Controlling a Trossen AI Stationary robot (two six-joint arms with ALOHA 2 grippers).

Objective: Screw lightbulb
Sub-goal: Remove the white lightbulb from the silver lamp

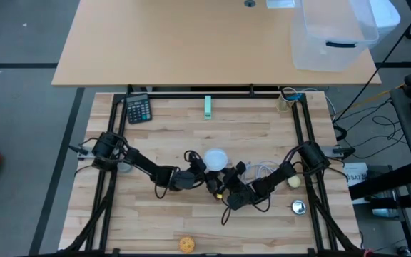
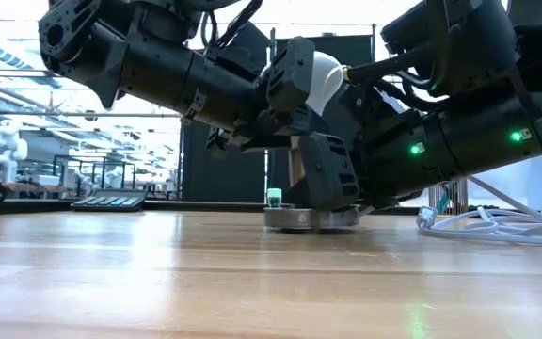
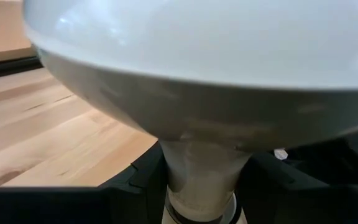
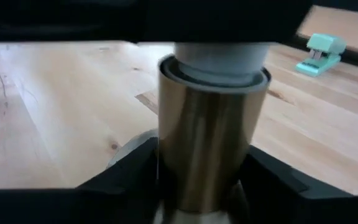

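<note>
The white lightbulb (image 1: 215, 158) stands globe-up at the table's middle, its screw base (image 4: 219, 59) in the top of a brass-coloured socket (image 4: 204, 143). The socket rises from a round grey base (image 2: 309, 218) that lies flat on the table. My left gripper (image 3: 204, 186) reaches in from the left and is shut on the bulb under the globe (image 2: 326, 80). My right gripper (image 4: 201, 186) comes from the right, lower down, and is shut on the socket. In the high view the bulb and both hands hide the socket. My left gripper pinches the bulb's narrow neck (image 3: 197, 158), just below the globe, between its two fingers (image 3: 143, 180). The fingers come nearly level from the table's left. The bulb stands upright, base down in the socket. My right gripper pinches the brass barrel of the socket (image 4: 197, 124) between its two fingers (image 4: 126, 171), one on each side. They come from the table's right, slanting slightly down. The socket stands upright on its grey base on the table.
A calculator (image 1: 138, 109) and a green stapler (image 1: 207, 106) lie near the far edge. A white cable (image 1: 262, 170), a yellowish ball (image 1: 294, 183) and a silver disc (image 1: 298, 207) lie to the right. An orange ball (image 1: 185, 245) sits at the near edge.
</note>
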